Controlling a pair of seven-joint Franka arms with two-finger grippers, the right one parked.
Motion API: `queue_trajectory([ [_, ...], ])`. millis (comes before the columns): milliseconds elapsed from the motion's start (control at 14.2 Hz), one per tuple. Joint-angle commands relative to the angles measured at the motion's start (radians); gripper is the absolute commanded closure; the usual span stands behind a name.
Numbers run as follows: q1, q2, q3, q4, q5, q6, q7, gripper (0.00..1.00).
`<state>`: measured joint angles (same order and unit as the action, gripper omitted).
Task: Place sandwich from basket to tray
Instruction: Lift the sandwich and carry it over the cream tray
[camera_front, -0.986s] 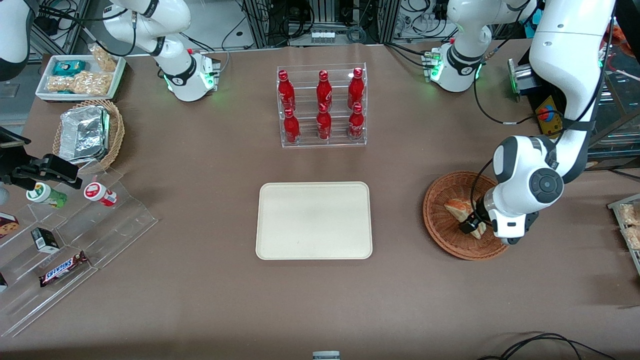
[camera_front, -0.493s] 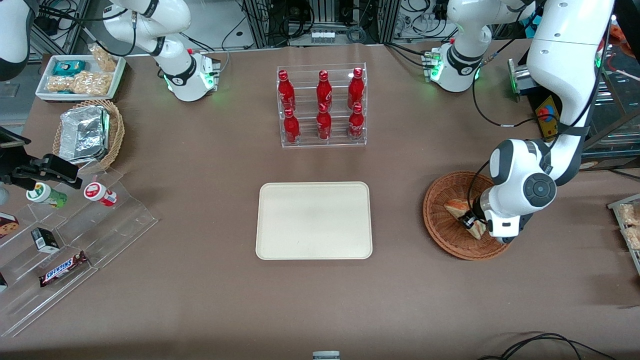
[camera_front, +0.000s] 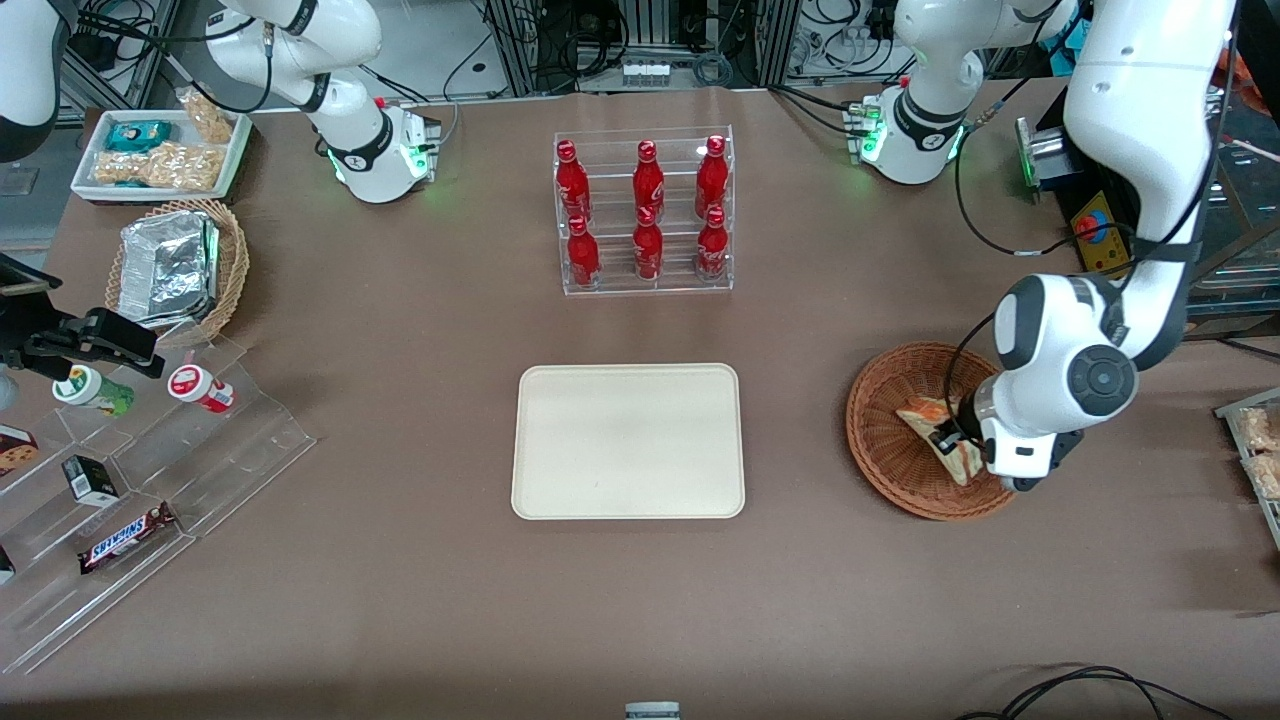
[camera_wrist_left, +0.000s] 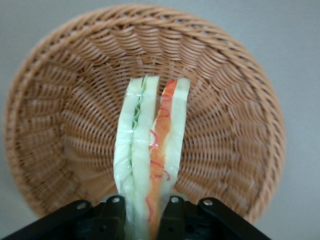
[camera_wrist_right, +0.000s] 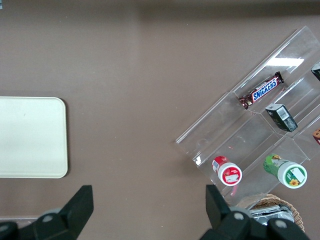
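Note:
The sandwich (camera_front: 922, 417) (camera_wrist_left: 150, 145) is a wrapped wedge with green and orange filling, standing on edge over the floor of the reddish-brown basket (camera_front: 872, 440) (camera_wrist_left: 65, 125). My left gripper (camera_front: 948, 438) (camera_wrist_left: 143, 206) is shut on the sandwich, one black finger (camera_wrist_left: 114, 210) pressed against each bread face. The wrist hangs over the part of the basket toward the working arm's end of the table. The cream tray (camera_front: 628, 440) (camera_wrist_right: 30, 137) lies flat beside the basket, toward the parked arm's end, with nothing on it.
A clear rack of red bottles (camera_front: 645, 215) stands farther from the front camera than the tray. A stepped acrylic display (camera_front: 150, 470) with snacks, a tan basket of foil containers (camera_front: 175, 270) and a white snack tray (camera_front: 160, 150) lie toward the parked arm's end.
The wrist kept its height over the sandwich and shifted slightly toward the working arm's end. The sandwich is still standing on edge between the fingers.

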<state>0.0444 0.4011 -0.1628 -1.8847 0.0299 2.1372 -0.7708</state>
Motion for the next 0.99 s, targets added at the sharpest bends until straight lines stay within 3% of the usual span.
queue_trajectory([
  [0,-0.049,-0.079,-0.012,0.027,0.005,-0.100,0.105,0.92],
  [423,-0.317,-0.041,-0.015,0.120,0.002,-0.148,0.221,0.89],
  [634,-0.480,0.094,-0.014,0.261,-0.010,-0.134,0.216,0.82],
  [915,-0.615,0.267,-0.012,0.425,-0.001,-0.117,0.154,0.81],
])
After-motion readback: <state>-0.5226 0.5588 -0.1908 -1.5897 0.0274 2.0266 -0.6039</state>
